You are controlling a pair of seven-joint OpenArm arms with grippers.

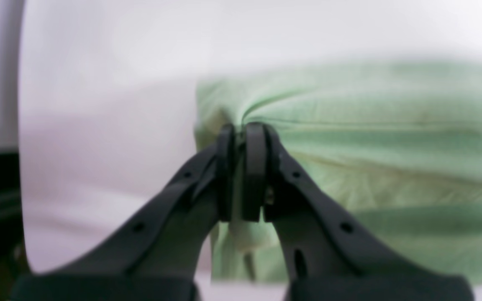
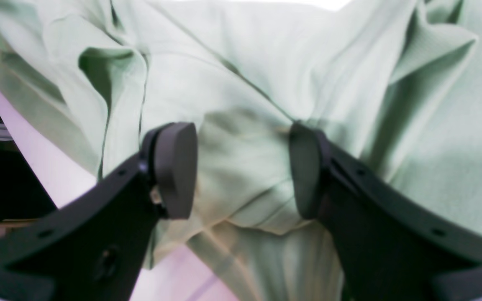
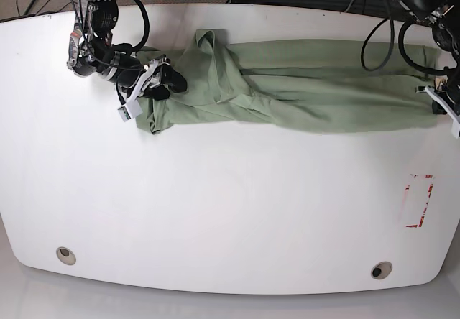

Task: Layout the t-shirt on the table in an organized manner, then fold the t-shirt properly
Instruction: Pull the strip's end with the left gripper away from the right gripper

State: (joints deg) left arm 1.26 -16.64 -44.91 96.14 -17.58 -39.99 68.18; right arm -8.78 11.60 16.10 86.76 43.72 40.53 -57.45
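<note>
Currently, the t-shirt (image 3: 287, 89) is stretched in a long, rumpled band across the far part of the table (image 3: 215, 204), with one end bunched near the table's left side in the base view and the other end drawn out to the right edge. The left gripper (image 1: 241, 129) is positioned at that right edge, and its jaws are closed together on a pinch of the t-shirt's fabric, from which creases radiate. The right gripper (image 2: 241, 167) is placed at the bunched end, and its jaws are held apart with a fold of cloth lying between the pads (image 2: 174, 167); whether the pads touch the cloth cannot be determined from the blurred wrist view. A red-marked rectangle (image 3: 418, 200) is located on the table near the front right, well apart from the t-shirt. Two grommet holes (image 3: 65, 255) are set along the table's near edge.
</note>
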